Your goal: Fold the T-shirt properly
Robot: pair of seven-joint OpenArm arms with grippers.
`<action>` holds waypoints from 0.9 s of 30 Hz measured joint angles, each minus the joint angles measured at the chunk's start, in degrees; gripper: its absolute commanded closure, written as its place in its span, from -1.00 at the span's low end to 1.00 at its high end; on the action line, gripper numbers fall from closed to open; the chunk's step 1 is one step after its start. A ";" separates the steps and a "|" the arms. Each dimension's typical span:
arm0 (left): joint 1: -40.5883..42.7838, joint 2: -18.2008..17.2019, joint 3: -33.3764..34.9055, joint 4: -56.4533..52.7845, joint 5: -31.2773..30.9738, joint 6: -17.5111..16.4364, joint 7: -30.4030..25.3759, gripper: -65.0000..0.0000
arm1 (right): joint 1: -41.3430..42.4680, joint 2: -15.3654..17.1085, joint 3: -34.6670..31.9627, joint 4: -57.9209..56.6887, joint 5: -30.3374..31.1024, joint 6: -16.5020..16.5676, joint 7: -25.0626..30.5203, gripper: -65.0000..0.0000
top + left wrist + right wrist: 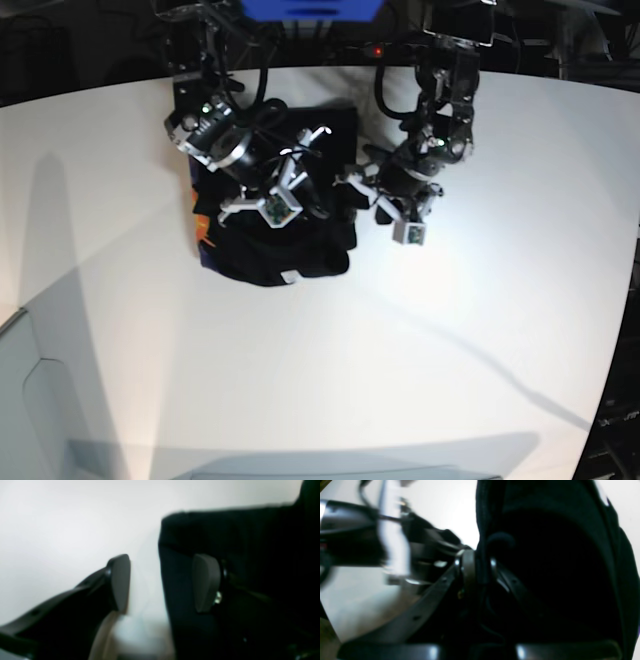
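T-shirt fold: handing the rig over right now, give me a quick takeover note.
Left gripper: open, empty, jaws straddling the T-shirt's edge, one pad over bare table, the other over the cloth.
Right gripper: shut on a bunched fold of the T-shirt.
Shirt: bunched in a rough dark heap at the far side of the table, under and between both arms; a bit of orange and purple print shows at its edge in the base view.
Done: partly gathered, no neat fold visible.
Left: lay it flat, finish the folds, square up, release.

table open ahead, T-shirt blocking rear
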 measured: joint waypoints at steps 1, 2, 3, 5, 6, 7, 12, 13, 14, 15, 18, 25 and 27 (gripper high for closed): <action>1.14 -0.22 -1.09 1.38 0.39 0.11 0.24 -0.18 | 0.11 -0.02 0.11 -0.26 0.00 -0.02 -0.02 1.00; 2.01 -0.63 -2.32 2.40 0.33 0.39 0.33 -0.18 | 0.13 -0.07 0.20 -0.52 0.00 -0.02 0.02 1.00; 2.56 -0.70 -3.26 3.26 0.42 0.42 0.52 -0.18 | 0.11 0.02 0.11 -0.61 0.00 0.00 -0.09 0.96; 3.50 -0.68 -5.73 5.73 0.37 0.39 0.33 -0.18 | 0.11 0.44 -0.04 -0.81 0.02 0.00 -0.66 0.78; 3.89 -0.57 -6.97 6.71 0.09 0.35 0.07 -0.18 | 0.11 0.72 -0.13 -0.81 0.00 -0.02 -1.44 0.66; 4.28 -0.50 -8.31 7.26 0.00 0.35 -0.24 -0.18 | 0.11 0.87 -0.13 -0.81 0.17 0.00 -2.16 0.54; 7.78 -0.48 -13.49 10.80 0.20 0.33 0.63 -0.18 | -0.09 1.05 -0.42 0.68 0.31 0.00 -3.63 0.02; 8.24 -0.48 -14.62 11.61 0.20 0.33 0.63 -0.18 | -0.22 1.05 -0.94 1.81 0.28 0.00 -3.72 -0.01; 8.55 -0.44 -15.85 12.52 0.04 0.17 0.63 -0.18 | -0.39 1.05 -1.73 2.93 0.48 -0.02 -3.41 -0.01; 8.68 -0.39 -17.22 13.18 0.13 0.17 0.37 -0.18 | -0.55 1.05 -2.56 3.67 0.61 -0.02 -2.71 -0.01; 8.85 -0.39 -20.15 13.86 0.13 0.15 0.24 -0.18 | -1.42 1.05 -2.36 7.02 0.59 0.00 -3.06 -0.01; 9.29 -0.39 -25.83 13.86 0.13 -0.09 0.26 -0.18 | -2.99 1.07 3.50 11.80 0.39 -0.09 -2.84 -0.01; 9.27 -0.26 -27.02 13.86 0.02 -0.11 0.26 -0.18 | -4.37 1.07 4.50 11.54 0.22 0.04 -3.43 -0.01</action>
